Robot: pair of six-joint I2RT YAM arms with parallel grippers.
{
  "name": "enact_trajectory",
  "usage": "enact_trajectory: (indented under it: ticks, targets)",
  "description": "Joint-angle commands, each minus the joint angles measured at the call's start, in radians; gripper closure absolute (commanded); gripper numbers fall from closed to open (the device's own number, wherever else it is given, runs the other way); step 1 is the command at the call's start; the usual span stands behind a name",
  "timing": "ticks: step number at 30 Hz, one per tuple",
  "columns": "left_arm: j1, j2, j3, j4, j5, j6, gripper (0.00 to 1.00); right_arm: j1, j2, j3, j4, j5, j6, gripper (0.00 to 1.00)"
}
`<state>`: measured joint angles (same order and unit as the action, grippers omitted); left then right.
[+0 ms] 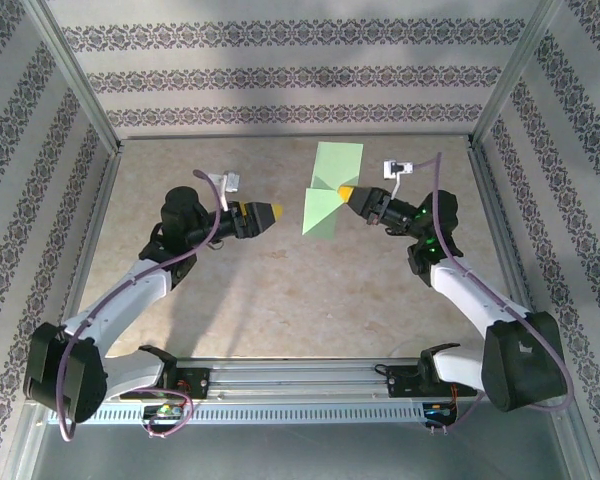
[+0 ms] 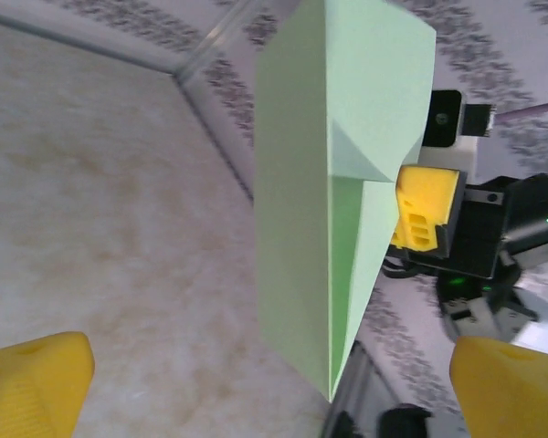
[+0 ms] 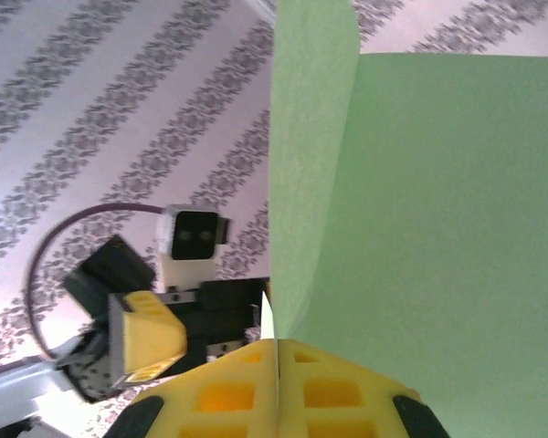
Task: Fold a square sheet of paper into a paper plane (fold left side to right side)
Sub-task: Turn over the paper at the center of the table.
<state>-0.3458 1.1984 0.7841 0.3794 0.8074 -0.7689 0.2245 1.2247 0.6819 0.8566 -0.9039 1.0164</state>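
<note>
Green sheet (image 1: 326, 208), apparently creased, right hand (image 1: 346, 190)

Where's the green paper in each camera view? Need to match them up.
Top: paper right of centre, upper half.
Left wrist: paper in the middle, upright.
Right wrist: paper across the right half.
Shared landmark: yellow-tipped right end effector, shut on the paper.

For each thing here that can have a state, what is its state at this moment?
paper, partly folded, pinched and held
left fingers, open, holding nothing
right fingers, shut on the paper
</note>
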Motion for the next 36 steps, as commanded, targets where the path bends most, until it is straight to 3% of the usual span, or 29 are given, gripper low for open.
enact_trajectory:
  ticks: [1, 12, 16, 30, 36]
  targets:
    - [-0.017, 0.055, 0.037, 0.288, 0.15, -0.196, 0.0, 0.0, -0.021, 0.039, 0.136, -0.049, 0.093, 1.0]
    - [-0.095, 0.128, 0.088, 0.346, 0.163, -0.2, 0.01, 0.06, 0.0, 0.051, 0.14, -0.014, 0.094, 1.0]
    - [-0.109, 0.155, 0.099, 0.376, 0.168, -0.216, 0.06, 0.084, 0.021, 0.062, 0.15, -0.012, 0.097, 1.0]
    - [-0.116, 0.181, 0.112, 0.385, 0.184, -0.222, 0.54, 0.109, 0.053, 0.048, 0.165, 0.01, 0.104, 1.0]
    - [-0.114, 0.169, 0.115, 0.346, 0.174, -0.198, 0.7, 0.107, 0.05, 0.035, 0.163, 0.017, 0.101, 0.97]
